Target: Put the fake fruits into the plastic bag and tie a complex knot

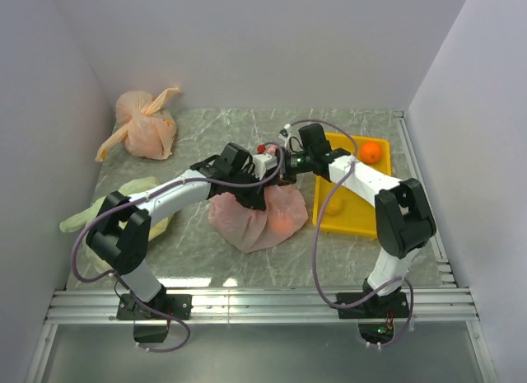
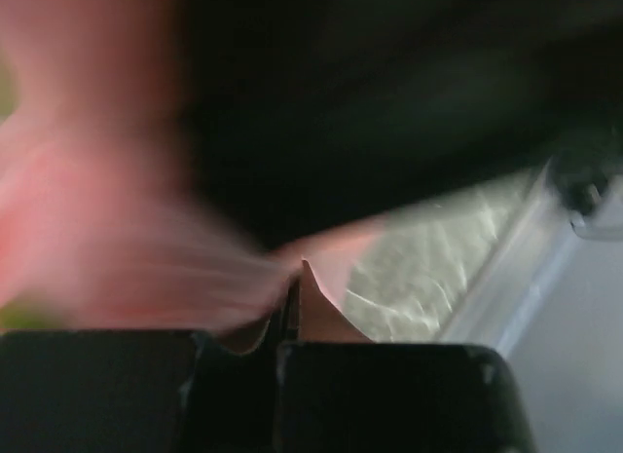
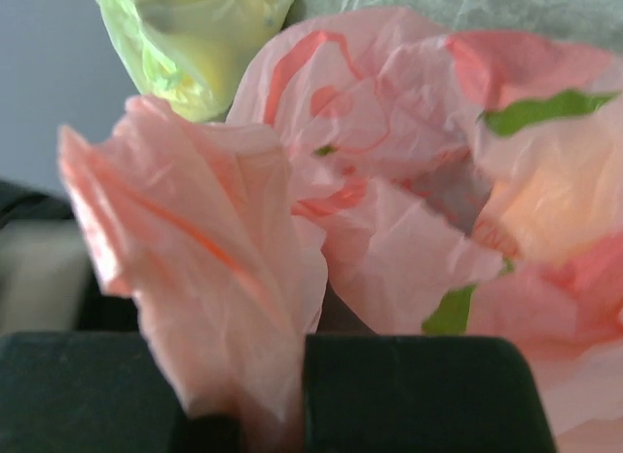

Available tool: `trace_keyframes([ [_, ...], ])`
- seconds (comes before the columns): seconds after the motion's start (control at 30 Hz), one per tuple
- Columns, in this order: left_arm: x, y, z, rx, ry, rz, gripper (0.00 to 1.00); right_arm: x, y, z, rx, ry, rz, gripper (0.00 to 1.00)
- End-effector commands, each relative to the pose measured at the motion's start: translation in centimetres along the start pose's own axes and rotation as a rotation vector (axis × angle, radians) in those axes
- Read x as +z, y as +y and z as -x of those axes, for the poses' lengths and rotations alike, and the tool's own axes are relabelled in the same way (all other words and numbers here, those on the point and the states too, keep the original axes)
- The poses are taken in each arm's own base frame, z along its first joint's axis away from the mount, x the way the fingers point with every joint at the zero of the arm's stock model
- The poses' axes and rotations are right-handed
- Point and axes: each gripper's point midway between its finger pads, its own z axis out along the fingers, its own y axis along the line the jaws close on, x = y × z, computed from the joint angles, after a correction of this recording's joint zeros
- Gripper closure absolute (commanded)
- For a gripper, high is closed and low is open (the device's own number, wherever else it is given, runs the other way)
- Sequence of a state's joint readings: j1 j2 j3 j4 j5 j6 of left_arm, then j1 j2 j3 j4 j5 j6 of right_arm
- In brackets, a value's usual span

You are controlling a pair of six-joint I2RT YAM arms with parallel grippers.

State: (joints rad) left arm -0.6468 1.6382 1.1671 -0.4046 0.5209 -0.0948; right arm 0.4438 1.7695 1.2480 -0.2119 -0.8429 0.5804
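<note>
The pink plastic bag (image 1: 251,222) lies bulging at the middle of the table, and an orange fake fruit (image 1: 285,224) shows through its side. Both grippers meet just above its mouth. My left gripper (image 1: 265,170) is shut on a pink handle strip (image 2: 321,278), which the blurred left wrist view shows pinched between the jaws. My right gripper (image 1: 288,164) is shut on another bunched pink strip (image 3: 224,278). Behind that strip the bag (image 3: 389,151) fills the view, with green leaf parts (image 3: 545,110) inside it. The grippers cover the knot, and I cannot make it out.
A yellow tray (image 1: 356,222) sits right of the bag with an orange (image 1: 372,151) at its far end and a yellowish fruit (image 1: 335,205). An orange-peach tied bag (image 1: 145,124) lies at the back left. A yellow-green bag (image 1: 123,193) lies under the left arm.
</note>
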Motion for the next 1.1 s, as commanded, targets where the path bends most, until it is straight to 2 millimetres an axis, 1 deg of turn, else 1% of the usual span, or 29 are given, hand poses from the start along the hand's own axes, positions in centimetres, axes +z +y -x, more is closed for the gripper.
trace_keyframes([
  [0.0, -0.6, 5.2, -0.4, -0.203, -0.018, 0.253, 1.00, -2.7, 2.7, 2.0, 0.013, -0.135, 0.019, 1.00],
  [0.03, -0.7, 6.3, -1.0, -0.230, -0.019, 0.292, 1.00, -3.2, 3.0, 1.7, 0.013, -0.141, 0.016, 1.00],
  [0.07, -0.8, 6.7, -0.8, -0.237, -0.033, 0.290, 1.00, -3.3, 3.2, 1.5, 0.017, -0.139, 0.024, 1.00],
  [0.1, -1.1, 7.1, -0.6, -0.244, -0.045, 0.285, 1.00, -3.1, 2.7, 0.6, 0.059, -0.124, 0.026, 1.00],
  [0.17, -1.2, 7.3, 0.5, -0.223, -0.083, 0.289, 1.00, -3.1, 3.3, 0.1, 0.052, -0.121, 0.065, 1.00],
  [0.23, -1.4, 7.1, 1.4, -0.202, -0.121, 0.267, 1.00, -2.8, 3.4, -0.5, 0.058, -0.100, 0.087, 1.00],
  [0.27, -1.3, 6.4, 1.8, -0.194, -0.133, 0.227, 1.00, -2.7, 3.4, -0.3, 0.056, -0.103, 0.093, 1.00],
  [0.3, -1.4, 6.1, 2.5, -0.182, -0.166, 0.187, 1.00, -2.5, 3.3, -0.3, 0.060, -0.098, 0.092, 1.00],
  [0.33, -1.8, 5.2, 3.1, -0.177, -0.191, 0.143, 1.00, -2.5, 3.2, -0.3, 0.061, -0.101, 0.091, 1.00],
  [0.37, -2.2, 3.0, 3.7, -0.180, -0.206, 0.013, 1.00, -2.4, 3.1, -0.3, 0.067, -0.099, 0.087, 1.00],
  [0.4, -2.7, 2.4, 4.3, -0.170, -0.243, -0.043, 1.00, -2.5, 3.1, -0.2, 0.063, -0.103, 0.087, 1.00],
  [0.43, -3.8, 1.0, 5.0, -0.146, -0.276, -0.096, 1.00, -2.5, 3.1, -0.1, 0.062, -0.110, 0.081, 1.00],
  [0.47, -4.3, -0.1, 5.2, -0.137, -0.290, -0.138, 1.00, -2.6, 3.0, 0.2, 0.059, -0.122, 0.079, 1.00],
  [0.5, -4.6, -1.2, 4.9, -0.125, -0.288, -0.188, 1.00, -2.7, 3.0, 0.3, 0.071, -0.130, 0.079, 1.00],
  [0.53, -5.4, -1.8, 5.5, -0.108, -0.320, -0.189, 1.00, -2.9, 3.0, 0.6, 0.076, -0.146, 0.077, 1.00],
  [0.57, -5.5, -2.2, 5.5, -0.123, -0.326, -0.193, 1.00, -2.9, 3.4, 1.0, 0.068, -0.164, 0.088, 1.00],
  [0.63, -4.9, -1.9, 5.9, -0.153, -0.345, -0.130, 1.00, -2.9, 4.2, 1.4, 0.089, -0.179, 0.124, 1.00],
  [0.67, -4.0, -1.0, 5.6, -0.209, -0.330, -0.084, 1.00, -3.0, 4.5, 1.8, 0.080, -0.195, 0.140, 1.00],
  [0.7, -3.5, -0.4, 5.9, -0.250, -0.333, -0.053, 1.00, -3.1, 4.8, 1.9, 0.094, -0.193, 0.153, 1.00],
  [0.73, -2.4, 1.4, 5.7, -0.313, -0.328, 0.012, 1.00, -3.1, 5.1, 1.9, 0.090, -0.192, 0.164, 1.00],
  [0.77, -2.0, 2.1, 5.7, -0.364, -0.331, 0.042, 1.00, -3.1, 5.0, 1.8, 0.093, -0.188, 0.158, 1.00],
  [0.83, -1.2, 3.4, 5.7, -0.403, -0.344, 0.070, 1.00, -3.3, 5.2, 1.7, 0.079, -0.184, 0.161, 1.00],
  [0.9, -0.9, 4.4, 6.0, -0.428, -0.360, 0.119, 1.00, -3.2, 5.0, 1.5, 0.085, -0.175, 0.158, 1.00],
  [0.93, -0.3, 5.3, 5.4, -0.458, -0.342, 0.151, 1.00, -3.2, 5.1, 1.5, 0.079, -0.170, 0.165, 1.00],
  [1.0, -0.3, 7.2, 5.0, -0.526, -0.364, 0.205, 1.00, -3.2, 5.2, 1.5, 0.068, -0.164, 0.159, 1.00],
  [1.03, -0.5, 7.4, 5.4, -0.544, -0.395, 0.176, 1.00, -3.1, 5.1, 1.5, 0.068, -0.156, 0.158, 1.00],
  [1.07, -0.7, 6.9, 5.9, -0.585, -0.419, 0.113, 1.00, -3.1, 5.1, 0.9, 0.074, -0.117, 0.166, 1.00],
])
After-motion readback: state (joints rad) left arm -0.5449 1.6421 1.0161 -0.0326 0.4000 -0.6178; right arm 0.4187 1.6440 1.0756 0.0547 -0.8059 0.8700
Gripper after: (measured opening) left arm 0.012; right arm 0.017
